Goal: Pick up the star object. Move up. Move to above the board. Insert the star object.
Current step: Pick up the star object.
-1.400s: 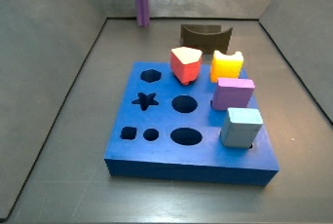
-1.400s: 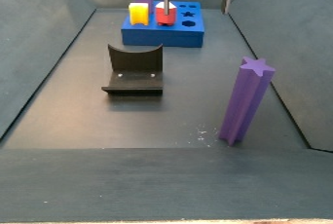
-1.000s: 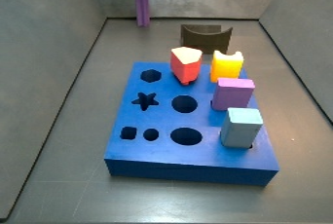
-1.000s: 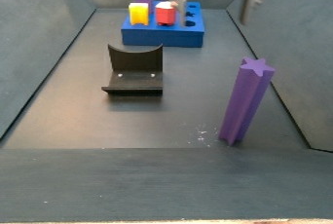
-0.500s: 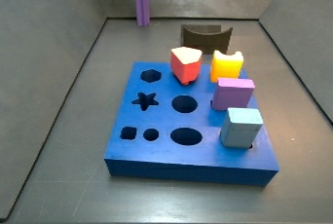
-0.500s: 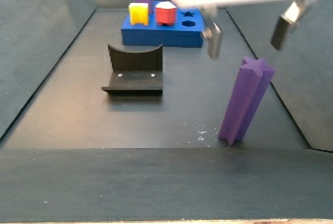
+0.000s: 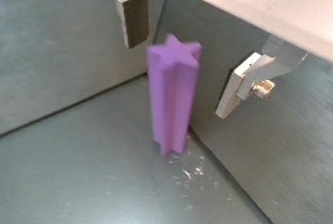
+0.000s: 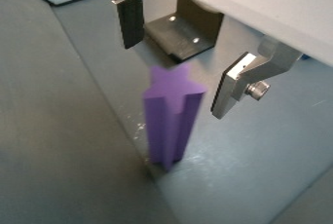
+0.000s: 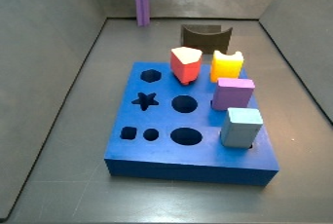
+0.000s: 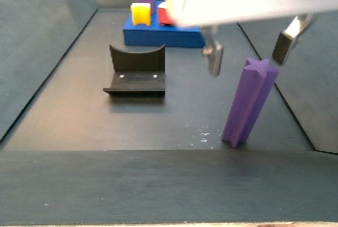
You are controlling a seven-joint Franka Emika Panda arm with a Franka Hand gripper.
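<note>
My gripper [image 7: 189, 48] hangs wide open, holding nothing, its fingers [image 7: 131, 18] flanking the top of the star object [image 7: 172, 96], which stands upright on the floor far from the board [image 9: 196, 121]. It looks light, rigid and easily tipped, so I'd clamp high, pads across opposite ridges.

One tall purple star-section prism [image 10: 247, 103], one flat blue slab with six empty cut-out holes [image 9: 196, 126], one dark L-shaped fixture [image 9: 205, 36]. Four short blocks stand on the slab: red [image 9: 186, 65], yellow [image 9: 228, 66], purple [image 9: 233, 93], light blue [image 9: 240, 128]. One open silver two-finger gripper [image 10: 248, 40], upper right of frame.
</note>
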